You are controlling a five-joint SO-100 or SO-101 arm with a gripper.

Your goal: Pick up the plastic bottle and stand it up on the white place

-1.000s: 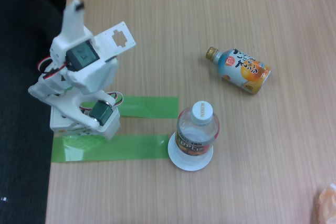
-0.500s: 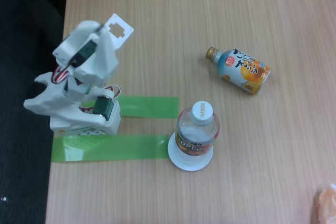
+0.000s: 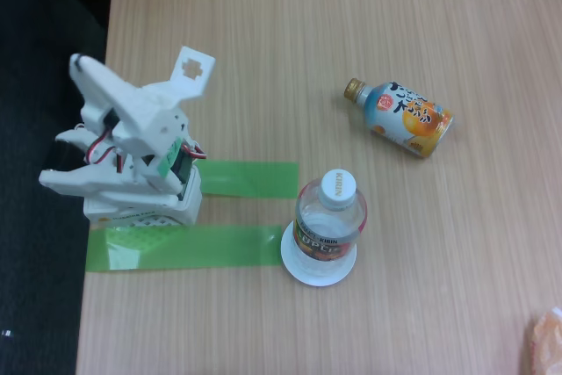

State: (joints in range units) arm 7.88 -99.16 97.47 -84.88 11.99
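One plastic bottle (image 3: 330, 219) stood upright on the white place (image 3: 318, 271), as we saw it in the fixed view. We looked almost straight down on it: a white screw cap with small printed letters sat at the top, and below it the clear body bulged outward. Around its lower part ran a band in yellow, orange and pink with dark lettering. The white place was a small flat round disc, and its rim showed at the bottle's 6 o'clock and 8 o'clock sides.

Toward 1 o'clock from the bottle, well apart, we saw a shorter blue-and-orange bottle (image 3: 402, 117) with a gold cap lying on its side on the wooden surface (image 3: 457, 243).

Two green tape strips lay toward 9 o'clock of the bottle, the lower tape strip (image 3: 189, 247) reaching just beside the disc, the upper tape strip (image 3: 246, 179) near it.

Farther toward 9 o'clock the white arm was folded over its base, its end effector (image 3: 180, 76) raised clear of everything; we could not tell whether its fingers were spread or pressed together.
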